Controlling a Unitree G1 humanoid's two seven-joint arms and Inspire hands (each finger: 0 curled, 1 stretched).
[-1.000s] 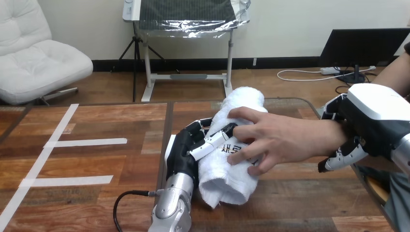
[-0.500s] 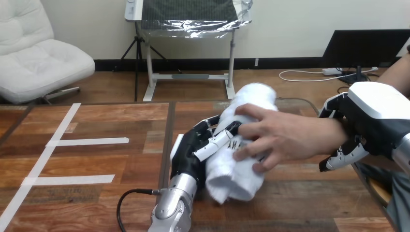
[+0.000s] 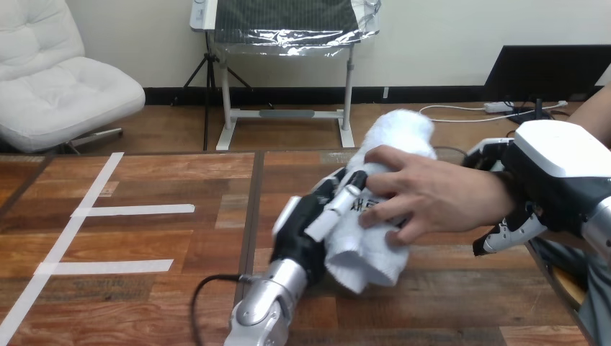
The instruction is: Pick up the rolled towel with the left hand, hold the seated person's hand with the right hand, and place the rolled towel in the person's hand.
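Note:
The white rolled towel stands slanted above the table's middle, its upper end toward the far right. My left hand is partly open against its lower left side. The person's hand comes in from the right and lies over the towel's right side, with its fingers wrapped on the cloth. My right hand is at the person's wrist, its white back on top and its fingers opening.
White tape strips mark the wooden table at the left. A dark seam runs down the table's middle. A black cable loops by my left forearm.
My left hand has opened against the towel and moved slightly right with it, and the towel tilts more. The person's hand stayed on it and moved right with it. My right hand has barely moved.

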